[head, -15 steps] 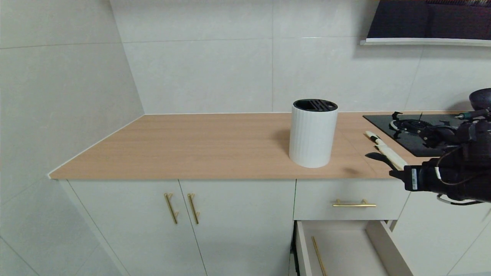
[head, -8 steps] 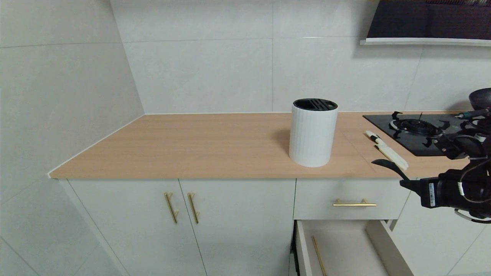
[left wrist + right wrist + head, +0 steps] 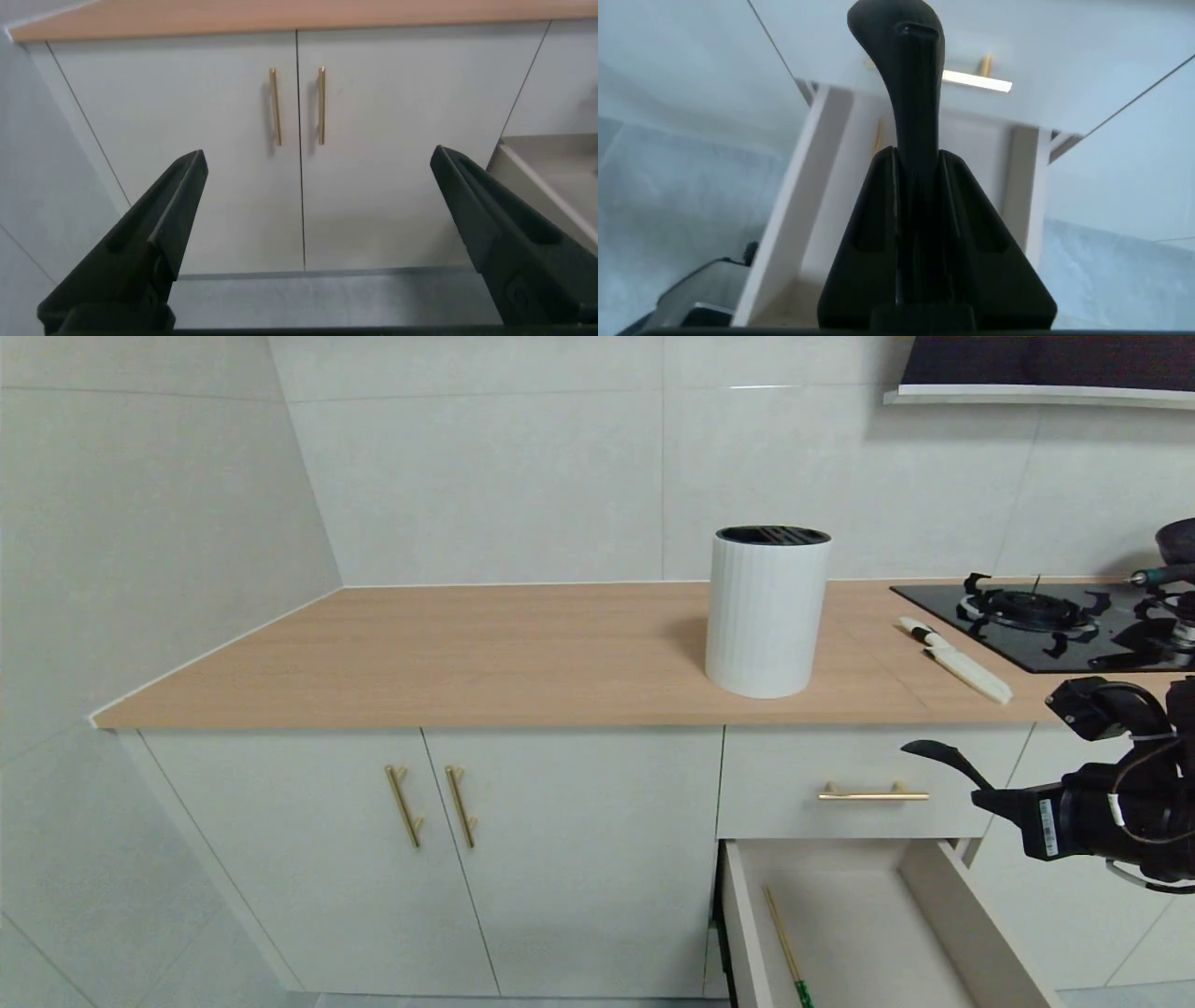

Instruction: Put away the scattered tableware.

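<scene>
The left gripper [image 3: 318, 163] hangs low in front of the cabinet, facing the two doors [image 3: 392, 140] with their gold handles [image 3: 275, 105]. Its fingers [image 3: 154, 233] are spread wide apart with nothing between them.

The right arm comes in from the robot's right at about the height of the drawers, with the forearm roughly level and the right gripper [image 3: 990, 798] pointing toward the left. Its fingers [image 3: 868, 215] are pressed onto the shaft of a black utensil [image 3: 938, 758]. The utensil sticks out ahead of the gripper with its rounded end tilted upward. It is held in the air, touching neither cabinet nor counter, above the right-hand part of the open drawer [image 3: 742, 933]. In the right wrist view the black utensil [image 3: 898, 56] runs straight out from the right gripper [image 3: 915, 163], with the open drawer [image 3: 808, 159] behind it.

A pair of gold chopsticks [image 3: 780, 933] with a green end lies inside the open drawer near its left wall. Directly above is a closed drawer with a gold bar handle [image 3: 873, 793].

On the wooden counter [image 3: 467, 653], a white knife [image 3: 957, 661] lies flat near the front edge, between a white ribbed holder [image 3: 767, 611] and the black stove [image 3: 1055, 625]. The holder stands upright, its top black and slotted.
</scene>
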Robot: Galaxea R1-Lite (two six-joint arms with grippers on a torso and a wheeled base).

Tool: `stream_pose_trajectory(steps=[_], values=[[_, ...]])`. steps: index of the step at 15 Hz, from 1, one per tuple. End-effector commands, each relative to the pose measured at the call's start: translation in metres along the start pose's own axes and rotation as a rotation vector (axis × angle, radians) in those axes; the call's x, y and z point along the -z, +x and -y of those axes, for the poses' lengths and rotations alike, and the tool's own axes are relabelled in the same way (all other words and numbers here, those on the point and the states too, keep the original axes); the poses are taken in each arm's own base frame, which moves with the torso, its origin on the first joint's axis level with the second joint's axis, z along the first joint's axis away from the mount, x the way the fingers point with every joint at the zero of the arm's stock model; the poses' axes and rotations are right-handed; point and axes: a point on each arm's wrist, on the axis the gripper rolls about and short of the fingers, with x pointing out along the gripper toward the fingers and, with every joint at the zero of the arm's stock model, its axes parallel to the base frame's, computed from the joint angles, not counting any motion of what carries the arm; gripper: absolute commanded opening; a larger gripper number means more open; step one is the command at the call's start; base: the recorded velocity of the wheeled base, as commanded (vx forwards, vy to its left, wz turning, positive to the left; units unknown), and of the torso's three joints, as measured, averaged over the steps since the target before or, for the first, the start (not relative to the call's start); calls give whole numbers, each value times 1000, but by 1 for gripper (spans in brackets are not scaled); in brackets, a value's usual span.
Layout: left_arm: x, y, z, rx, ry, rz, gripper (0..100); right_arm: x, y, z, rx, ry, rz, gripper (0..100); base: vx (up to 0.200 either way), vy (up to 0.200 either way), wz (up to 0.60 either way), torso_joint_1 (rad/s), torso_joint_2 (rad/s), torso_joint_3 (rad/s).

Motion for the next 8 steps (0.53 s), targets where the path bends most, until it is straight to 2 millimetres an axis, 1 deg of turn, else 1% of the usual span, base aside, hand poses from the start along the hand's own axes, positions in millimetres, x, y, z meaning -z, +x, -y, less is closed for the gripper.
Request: stream_pose_trajectory(steps=[1,8], values=[[0,0,0,-2,0,0,100,4,7,0,-3,2,-30,0,0,0,0,-198,471,276],[0,0,0,0,0,0,100,14,24,-1,-18,3,-101,0,0,0,0,-175,478,292]])
